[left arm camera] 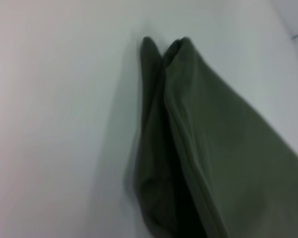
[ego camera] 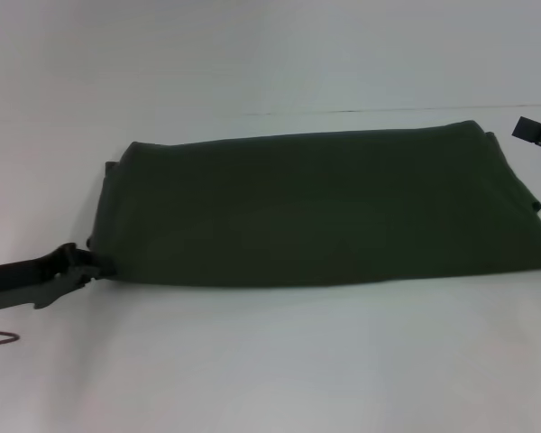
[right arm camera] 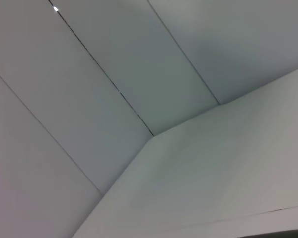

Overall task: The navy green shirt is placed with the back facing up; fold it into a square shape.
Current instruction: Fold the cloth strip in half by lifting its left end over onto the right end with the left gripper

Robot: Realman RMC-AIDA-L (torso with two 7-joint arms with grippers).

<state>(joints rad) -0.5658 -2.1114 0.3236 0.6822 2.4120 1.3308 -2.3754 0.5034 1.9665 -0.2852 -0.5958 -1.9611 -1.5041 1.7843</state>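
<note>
The navy green shirt (ego camera: 320, 207) lies across the middle of the white table (ego camera: 270, 361), already folded into a long band with its plain side up. From the head view it reads as one flat slab of cloth. The left wrist view tells more: there the shirt (left arm camera: 223, 148) shows its layered edge, two or three thicknesses of fabric stacked, with rounded corners at the far end and a dark gap between the layers.

The left gripper (ego camera: 88, 268) sits low at the shirt's near left corner, arm reaching in at a downward slant. Its fingers seem to be pinched on the cloth edge, though the contact is dark and hard to make out.

The right gripper (ego camera: 534, 133) is only a sliver at the far right edge, raised beyond the shirt's far right corner and apart from it. Whether its fingers are spread or together, I cannot tell. The right wrist view shows only bare wall panels (right arm camera: 89, 99) and a table corner.
</note>
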